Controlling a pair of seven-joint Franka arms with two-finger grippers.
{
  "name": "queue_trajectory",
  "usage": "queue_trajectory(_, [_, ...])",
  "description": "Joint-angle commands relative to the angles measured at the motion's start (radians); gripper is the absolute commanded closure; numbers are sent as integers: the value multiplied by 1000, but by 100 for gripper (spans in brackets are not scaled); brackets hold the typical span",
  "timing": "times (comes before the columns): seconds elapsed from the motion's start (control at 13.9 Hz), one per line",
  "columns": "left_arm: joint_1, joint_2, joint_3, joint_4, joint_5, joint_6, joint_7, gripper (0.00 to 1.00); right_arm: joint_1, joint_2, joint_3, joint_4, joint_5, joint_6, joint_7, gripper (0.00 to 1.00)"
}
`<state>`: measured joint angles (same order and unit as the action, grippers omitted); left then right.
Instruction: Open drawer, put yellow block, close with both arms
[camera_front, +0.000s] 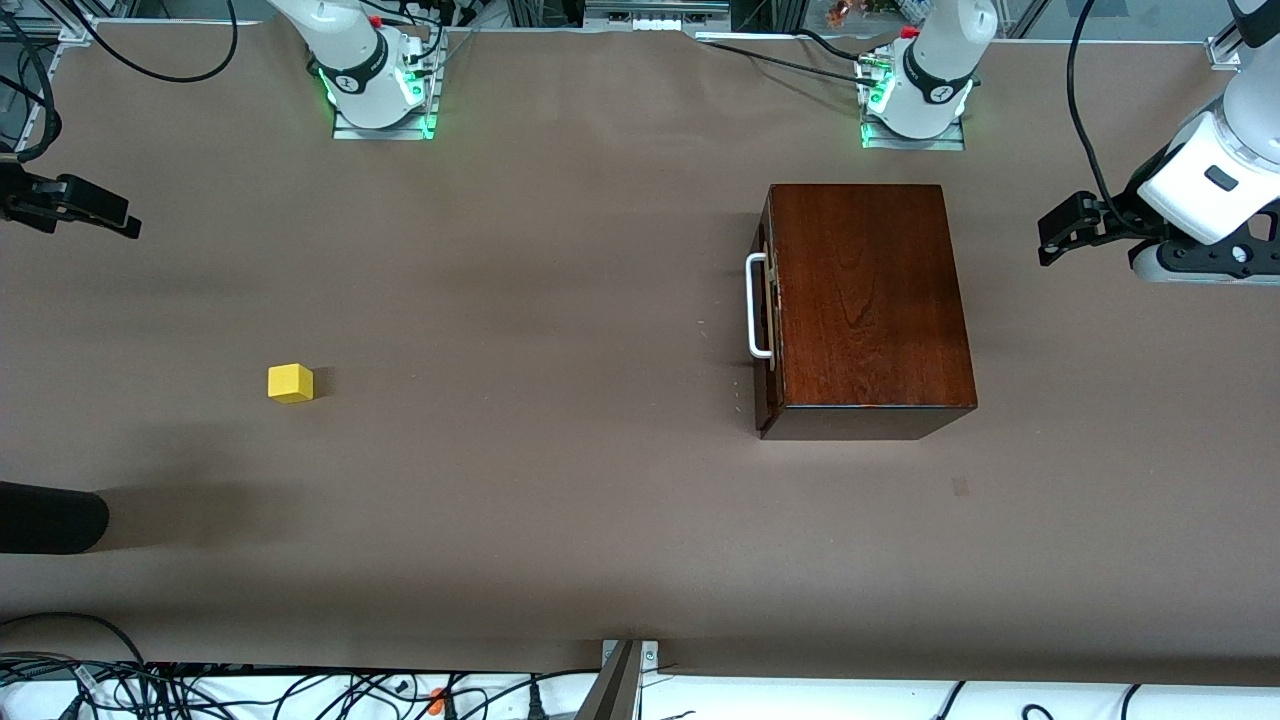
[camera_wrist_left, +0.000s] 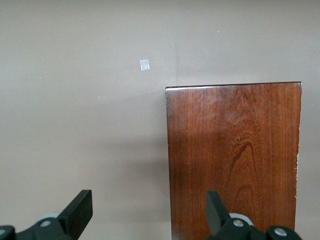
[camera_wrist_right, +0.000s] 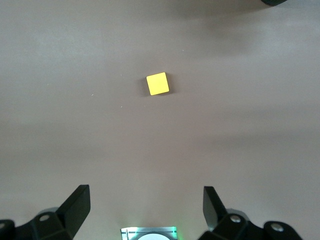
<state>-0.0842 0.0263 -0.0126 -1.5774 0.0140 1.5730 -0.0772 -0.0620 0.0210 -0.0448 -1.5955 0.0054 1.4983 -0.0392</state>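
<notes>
The yellow block (camera_front: 290, 383) (camera_wrist_right: 158, 83) lies alone on the brown table toward the right arm's end. The reddish-brown wooden box (camera_front: 865, 295) (camera_wrist_left: 235, 160) stands toward the left arm's end, with its drawer (camera_front: 765, 300) pushed in flush. The drawer's white bar handle (camera_front: 757, 305) faces the right arm's end. My right gripper (camera_front: 120, 220) (camera_wrist_right: 145, 207) hangs open and empty over the table's end, apart from the block. My left gripper (camera_front: 1050, 235) (camera_wrist_left: 148, 212) is open and empty, over the table beside the box's back edge.
A black rounded object (camera_front: 50, 518) juts in at the right arm's end, nearer the front camera than the block. A small tape mark (camera_front: 960, 487) (camera_wrist_left: 144, 65) lies near the box. Cables (camera_front: 300, 690) run along the table's front edge. The green-lit bases (camera_front: 380, 95) (camera_front: 915, 100) stand at the back.
</notes>
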Motion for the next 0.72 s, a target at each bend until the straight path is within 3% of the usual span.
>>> queue_trajectory(0.0, [6,-2,2,-3,-26,10,25,0,-1,-10,3,-9,-4,-7,13,0])
queue_trajectory(0.65, [7,-5,11,10,-32,2,14,0,-1,-10,3,-9,-4,-9,13,0])
